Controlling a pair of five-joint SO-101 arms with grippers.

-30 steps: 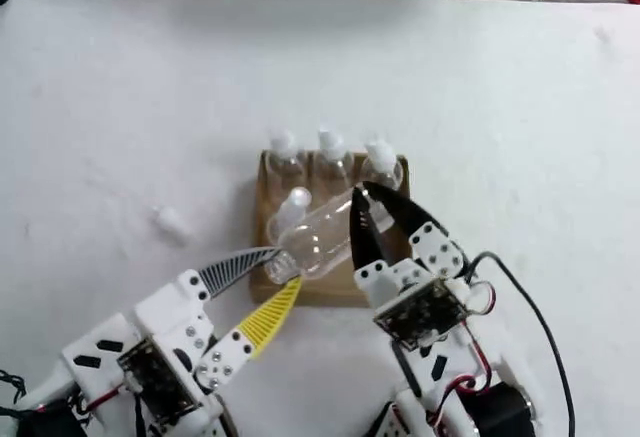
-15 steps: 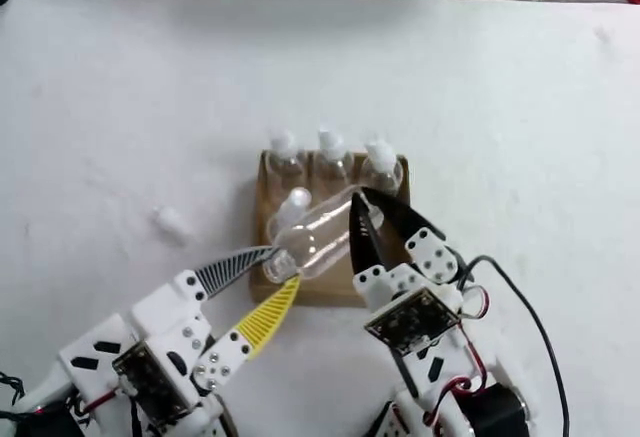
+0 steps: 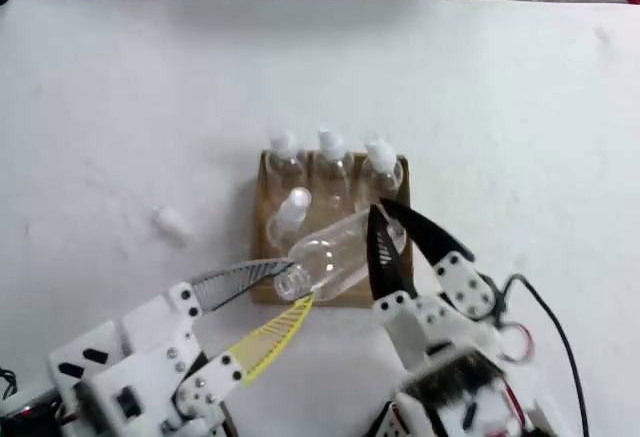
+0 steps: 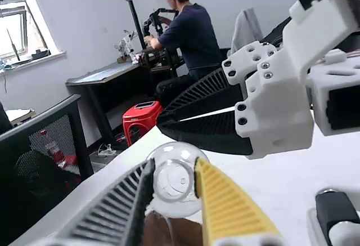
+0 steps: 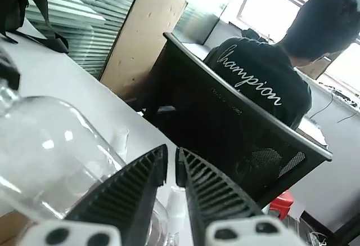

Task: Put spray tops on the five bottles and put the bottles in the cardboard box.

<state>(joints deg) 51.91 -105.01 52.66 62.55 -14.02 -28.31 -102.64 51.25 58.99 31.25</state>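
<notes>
1. Five clear bottles are in or over the cardboard box [image 3: 262, 185], which sits near the middle of the white desk [image 3: 120, 87].
2. Three of them form a back row [image 3: 332, 165] along the box's far wall. They stand upright side by side, each with a white spray top.
3. One more capped bottle [image 3: 291, 215] stands in front of that row, on the left arm's side of the box.
4. The fifth bottle [image 3: 340, 247] has no spray top. It lies tilted over the near part of the box, with its base toward the right arm [image 3: 450, 387] and its open neck toward the left arm [image 3: 140, 367].
5. The left jaws are clamped on that neck, with the grey finger [image 3: 240, 277] on one side and the yellow finger [image 3: 270, 332] on the other. The left wrist view shows the fifth bottle [image 4: 175, 157] end on, its round mouth pinched between the two ribbed fingers.
6. The right jaws are drawn together to a slim gap with nothing between them. The tips of the black fingers [image 3: 392, 257] are at the bottle's base end, and I cannot tell whether they touch it. In the right wrist view the bottle's clear wall [image 5: 50, 144] is just beside the fingers.
7. One small white piece [image 3: 170, 222] lies loose on the desk, well apart from the box on the left arm's side. It is too small to tell what it is.
</notes>
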